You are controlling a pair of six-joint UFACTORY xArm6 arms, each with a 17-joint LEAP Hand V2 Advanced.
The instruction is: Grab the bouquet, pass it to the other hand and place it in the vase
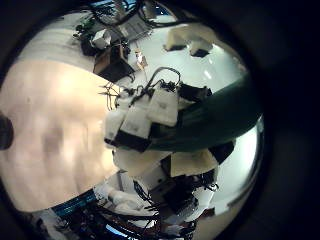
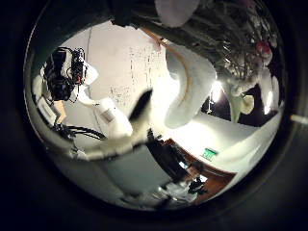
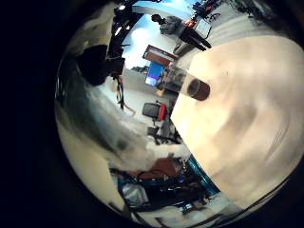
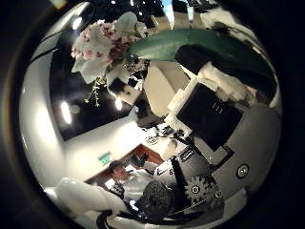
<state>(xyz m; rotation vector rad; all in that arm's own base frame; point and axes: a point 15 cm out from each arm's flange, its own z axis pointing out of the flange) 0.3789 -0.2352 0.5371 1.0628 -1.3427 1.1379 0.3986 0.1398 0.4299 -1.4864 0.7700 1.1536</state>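
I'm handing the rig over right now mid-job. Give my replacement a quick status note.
Right hand: against the bouquet; grip cannot be told.
Left hand: grip cannot be told; its palm view shows a hand at the stems, above the table.
Vase: upright on the table, nothing in it.
Done: bouquet lifted. Left: confirm the pass, then put it in the vase.

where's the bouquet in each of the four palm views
left little finger side: only the bouquet stems show, curving beside the table.
left thumb side: blossoms near the edge, against the ceiling.
right little finger side: no blossoms; perhaps its wrapping, too unclear to tell.
right thumb side: blossoms close up, stems running off.
shared landmark: the table, in both little finger side views.
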